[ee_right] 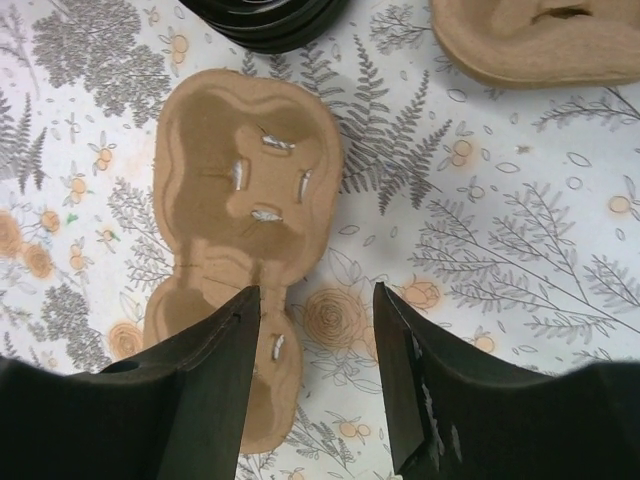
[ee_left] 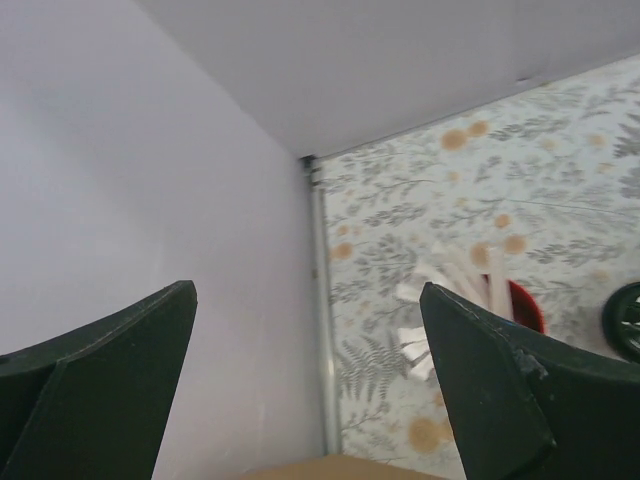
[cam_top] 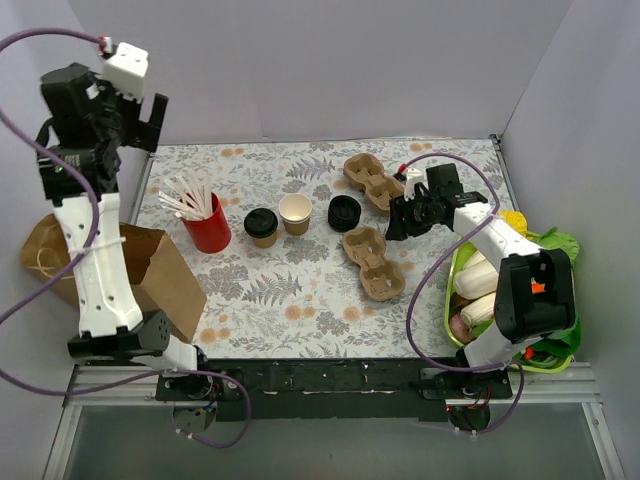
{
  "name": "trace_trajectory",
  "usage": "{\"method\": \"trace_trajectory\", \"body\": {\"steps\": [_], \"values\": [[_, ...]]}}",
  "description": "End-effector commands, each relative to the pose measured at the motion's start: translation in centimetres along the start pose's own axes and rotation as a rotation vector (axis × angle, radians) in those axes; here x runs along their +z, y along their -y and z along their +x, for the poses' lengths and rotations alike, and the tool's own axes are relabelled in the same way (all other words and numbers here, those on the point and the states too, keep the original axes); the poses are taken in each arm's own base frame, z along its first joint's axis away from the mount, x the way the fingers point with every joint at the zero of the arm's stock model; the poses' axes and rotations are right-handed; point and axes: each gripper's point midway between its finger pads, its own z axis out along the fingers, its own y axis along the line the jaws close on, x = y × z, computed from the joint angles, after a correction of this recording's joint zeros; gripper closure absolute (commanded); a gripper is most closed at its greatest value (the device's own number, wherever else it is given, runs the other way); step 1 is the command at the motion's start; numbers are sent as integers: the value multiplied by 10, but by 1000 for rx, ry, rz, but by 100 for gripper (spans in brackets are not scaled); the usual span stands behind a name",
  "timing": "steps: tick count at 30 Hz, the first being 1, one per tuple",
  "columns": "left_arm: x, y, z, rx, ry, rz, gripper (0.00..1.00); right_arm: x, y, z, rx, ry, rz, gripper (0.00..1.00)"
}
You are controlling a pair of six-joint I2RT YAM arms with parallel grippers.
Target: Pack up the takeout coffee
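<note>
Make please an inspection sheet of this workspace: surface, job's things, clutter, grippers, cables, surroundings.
Surface: table, flowered cloth, flat.
Job's things: lidded cup, open cup and black lids stand in a row, mid-table; far carrier; near carrier; paper bag at the left edge.
Clutter: red cup of white sticks; green tray on the right.
Grippers: left gripper open, raised, empty; right gripper open, empty, above the near carrier.
Cables: purple cables loop beside both arms.
Surroundings: plain white walls.

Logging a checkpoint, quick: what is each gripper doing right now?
Left gripper: open, holding nothing.
Right gripper: open, empty, over a pulp carrier.
</note>
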Motion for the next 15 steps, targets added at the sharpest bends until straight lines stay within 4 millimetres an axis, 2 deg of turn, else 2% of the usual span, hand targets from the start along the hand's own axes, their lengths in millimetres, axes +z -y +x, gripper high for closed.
{"method": "trace_trajectory", "body": {"steps": [1,2,3,4,5,6,7,8,9,11,12,13,14,15], "values": [[-65,-60,12,3,-24,-225,3,-4,-23,-44,-69,85,-144,43],[-85,-66,9,-43,4,-283,2,-7,-31,-57,-103,112,-191,42],[-92,-69,9,-72,20,-316,2,-13,-51,-81,-186,165,-279,41],[-100,-75,-1,-101,79,-362,2,-17,-62,-98,-236,198,-308,39],[-108,-73,0,-182,110,-384,2,-18,-74,-111,-277,218,-333,39],[-111,-76,-4,-215,135,-389,2,-22,-103,-140,-362,269,-389,38],[-116,-87,0,-272,136,-416,2,-25,-119,-153,-402,292,-417,36],[-116,-95,-7,-313,162,-423,2,-25,-135,-165,-439,314,-446,36],[-114,-94,-11,-343,183,-402,2,-19,-164,-172,-483,325,-502,35],[-109,-96,-24,-345,230,-375,2,-32,-201,-207,-528,462,-564,32],[-106,-96,-35,-361,264,-349,2,-34,-225,-210,-534,490,-616,32],[-103,-97,-42,-367,288,-339,2,-36,-240,-215,-502,518,-646,28],[-102,-97,-48,-381,309,-327,2,-45,-256,-230,-540,607,-665,27],[-99,-96,-51,-395,323,-313,2,-44,-278,-232,-554,638,-685,26]]}}
